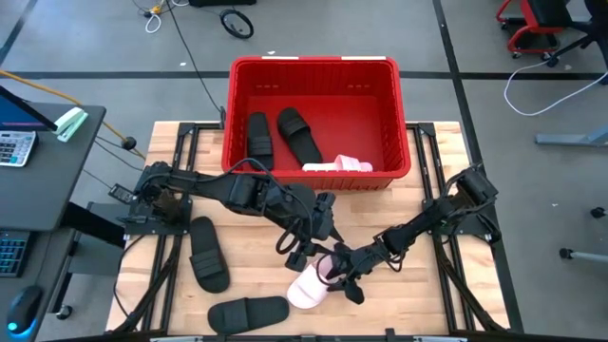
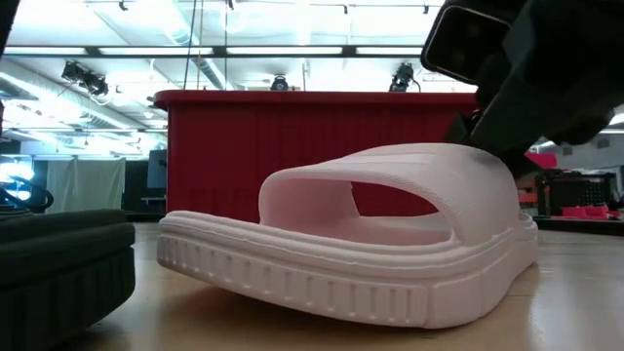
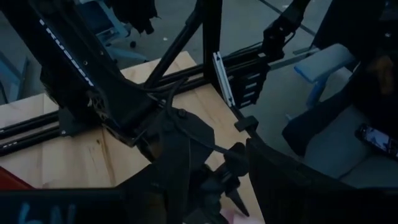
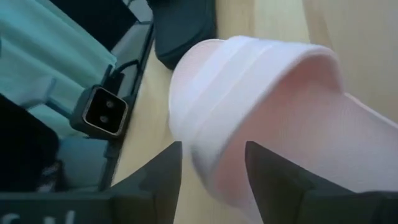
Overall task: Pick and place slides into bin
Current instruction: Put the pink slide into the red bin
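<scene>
Right gripper [image 1: 340, 277] is spread at the strap of the pink slide [image 1: 308, 288] at lower centre, so seat the fingers [image 4: 273, 180] deep before closing, then lift clear of the left gripper [image 1: 302, 249], open just above, toward the red bin [image 1: 313, 66] at top.

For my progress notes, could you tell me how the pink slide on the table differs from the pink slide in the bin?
The pink slide on the table lies sole-down on the wood near the front edge, with the right pincer at it; the pink slide in the bin rests against the front wall of the red bin, untouched, apparently on its side. One remains to be placed; the other is done. Both are pale pink with a broad strap.
</scene>
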You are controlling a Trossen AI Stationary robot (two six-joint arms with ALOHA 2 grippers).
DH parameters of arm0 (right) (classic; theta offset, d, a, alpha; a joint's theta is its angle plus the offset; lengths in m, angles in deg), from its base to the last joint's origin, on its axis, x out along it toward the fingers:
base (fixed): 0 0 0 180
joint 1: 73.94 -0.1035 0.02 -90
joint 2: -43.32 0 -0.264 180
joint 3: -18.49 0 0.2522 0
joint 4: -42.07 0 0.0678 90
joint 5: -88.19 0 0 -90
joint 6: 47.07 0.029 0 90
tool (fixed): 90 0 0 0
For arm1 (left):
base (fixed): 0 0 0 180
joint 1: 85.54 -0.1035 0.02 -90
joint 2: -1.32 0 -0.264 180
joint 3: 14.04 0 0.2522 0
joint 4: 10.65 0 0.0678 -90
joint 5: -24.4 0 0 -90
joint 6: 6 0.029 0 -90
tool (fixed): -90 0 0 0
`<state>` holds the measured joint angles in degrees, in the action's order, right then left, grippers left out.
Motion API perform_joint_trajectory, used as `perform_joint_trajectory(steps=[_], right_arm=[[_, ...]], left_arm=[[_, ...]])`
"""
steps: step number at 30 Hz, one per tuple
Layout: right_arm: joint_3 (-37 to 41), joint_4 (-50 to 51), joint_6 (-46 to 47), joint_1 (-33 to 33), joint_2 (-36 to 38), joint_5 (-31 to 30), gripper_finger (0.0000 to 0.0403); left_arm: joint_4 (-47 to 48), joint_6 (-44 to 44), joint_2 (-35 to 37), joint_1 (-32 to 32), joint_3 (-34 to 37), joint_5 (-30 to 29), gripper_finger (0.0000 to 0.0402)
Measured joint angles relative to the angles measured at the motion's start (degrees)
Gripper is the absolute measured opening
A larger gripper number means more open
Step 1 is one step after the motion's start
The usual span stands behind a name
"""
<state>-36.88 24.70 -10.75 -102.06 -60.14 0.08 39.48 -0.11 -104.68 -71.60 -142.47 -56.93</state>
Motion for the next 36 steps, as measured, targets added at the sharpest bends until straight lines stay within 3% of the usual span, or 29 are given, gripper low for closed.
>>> perform_joint_trajectory(steps=[5,10,13,17,20,23,27,33,36], right_arm=[[-0.42,-0.08,-3.69,-0.03,-0.32,0.12,0.015],[-1.27,0.0,-3.86,-0.15,-0.25,0.49,0.0069],[-1.41,0.49,-3.86,-0.17,0.87,4.3,0.0016],[-1.71,2.7,-4.87,-1.09,3.72,9.57,0.0018],[-1.84,8.11,-10.45,-2.41,8.11,14.43,0.0009],[-2.03,15.51,-16.95,-4.97,13.89,15.08,0.001],[-2.33,26.54,-24.53,-8.75,21.83,10.48,0.0007],[-2.3,39.09,-31.94,-14.43,30.44,-6.53,0.0007],[-2.32,42.93,-33.1,-16.18,32.03,-12.03,0.0007]], left_arm=[[-0.42,-0.07,0.0,-0.07,0.0,-0.35,0.0162],[-0.32,-0.5,0.0,-0.11,0.0,-1.47,0.0162],[0.09,-1.11,-0.02,-0.11,0.02,-1.67,0.0162],[0.8,-2.28,-0.02,-0.11,0.02,-2.02,0.0162],[1.73,-2.98,-0.02,-0.05,0.04,-2.03,0.0162],[2.77,-5.51,-0.02,0.08,0.04,-2.16,0.0162],[4.4,-10.16,-0.02,0.07,0.04,-2.34,0.0162],[6.3,-15.74,-0.99,0.42,2.65,-4.69,0.0163],[0.26,-15.79,-2.03,0.29,7.04,-4.91,0.0165]])
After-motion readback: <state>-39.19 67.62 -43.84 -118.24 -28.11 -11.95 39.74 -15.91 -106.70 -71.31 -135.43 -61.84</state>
